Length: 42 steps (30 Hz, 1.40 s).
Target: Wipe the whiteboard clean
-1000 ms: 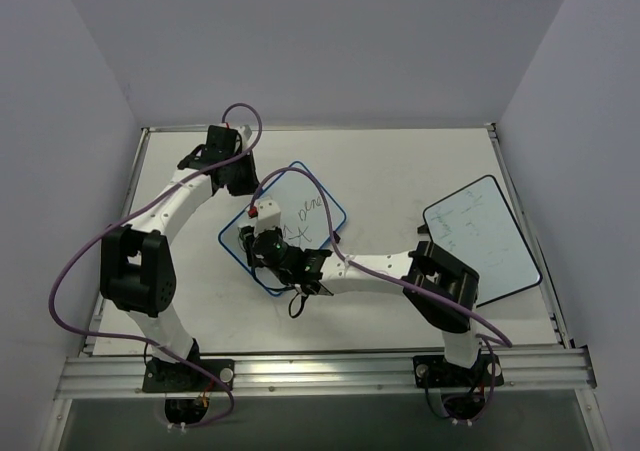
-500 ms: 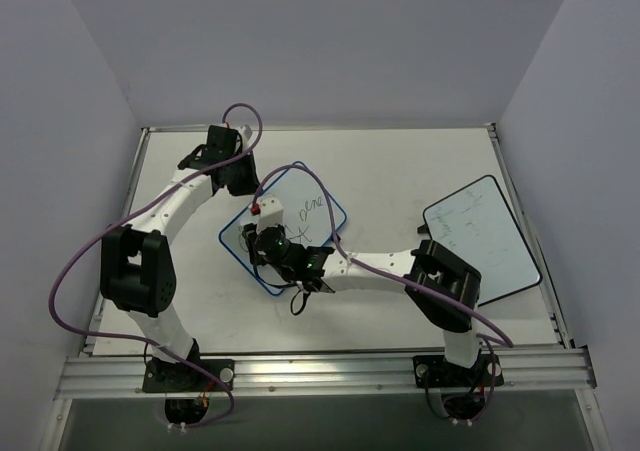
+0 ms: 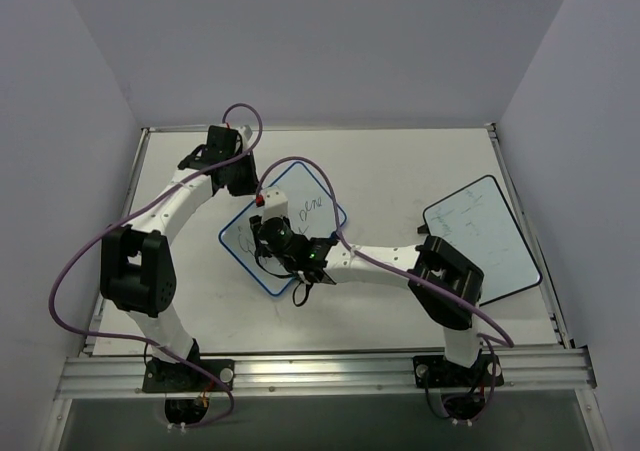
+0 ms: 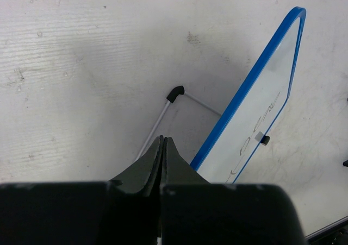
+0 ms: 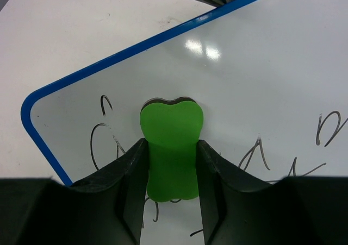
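my right claw (image 5: 171, 147) is clamped on a green eraser (image 5: 172, 120). one finger is on each side of it. the eraser is pressed flat on the whiteboard (image 5: 261, 82), near one round corner. black scribbles (image 5: 100, 144) sit on both sides of the eraser.

the whiteboard has a thin blue frame. it lies on the worktop (image 3: 400, 171), near the middle and a bit to the left, turned like a diamond. my right arm reaches across it from the right.

my left claw (image 4: 163, 142) is at the far left side of the whiteboard. its two fingers are squeezed together. a thin wire leg with a small black foot (image 4: 175, 93) runs right up to the tips. i cannot tell if they pinch the wire.

another white board with a black frame (image 3: 480, 239) lies well apart, on the right side.
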Available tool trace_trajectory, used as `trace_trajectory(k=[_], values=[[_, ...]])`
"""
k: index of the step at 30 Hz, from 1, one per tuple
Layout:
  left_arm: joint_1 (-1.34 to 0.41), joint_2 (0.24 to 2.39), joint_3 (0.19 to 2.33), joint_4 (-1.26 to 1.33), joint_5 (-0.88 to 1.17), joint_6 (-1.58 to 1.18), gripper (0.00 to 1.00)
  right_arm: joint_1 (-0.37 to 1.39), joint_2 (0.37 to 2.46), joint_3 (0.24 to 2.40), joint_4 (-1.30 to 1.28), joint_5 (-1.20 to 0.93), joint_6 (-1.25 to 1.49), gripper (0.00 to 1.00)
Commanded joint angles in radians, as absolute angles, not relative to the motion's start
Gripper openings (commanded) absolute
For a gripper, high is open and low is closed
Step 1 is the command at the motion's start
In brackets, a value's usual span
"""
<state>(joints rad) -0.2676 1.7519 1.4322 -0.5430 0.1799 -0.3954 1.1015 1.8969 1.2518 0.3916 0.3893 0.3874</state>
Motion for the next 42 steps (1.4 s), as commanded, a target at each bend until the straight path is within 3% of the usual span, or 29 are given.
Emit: trace_trajectory(k=[1,16,42], values=[[-0.285,1.723,1.433,-0.554,0.212,-0.388,0.02,1.123,1.940,1.327,0.328,0.408,0.356,0.00],[-0.295,1.721,1.431,-0.555,0.204,-0.387,0.02,1.192,2.011,1.460,0.276,0.410,0.301,0.00],[-0.298,1.718,1.428,-0.557,0.204,-0.385,0.02,1.111,1.997,1.413,0.278,0.540,0.338,0.00]])
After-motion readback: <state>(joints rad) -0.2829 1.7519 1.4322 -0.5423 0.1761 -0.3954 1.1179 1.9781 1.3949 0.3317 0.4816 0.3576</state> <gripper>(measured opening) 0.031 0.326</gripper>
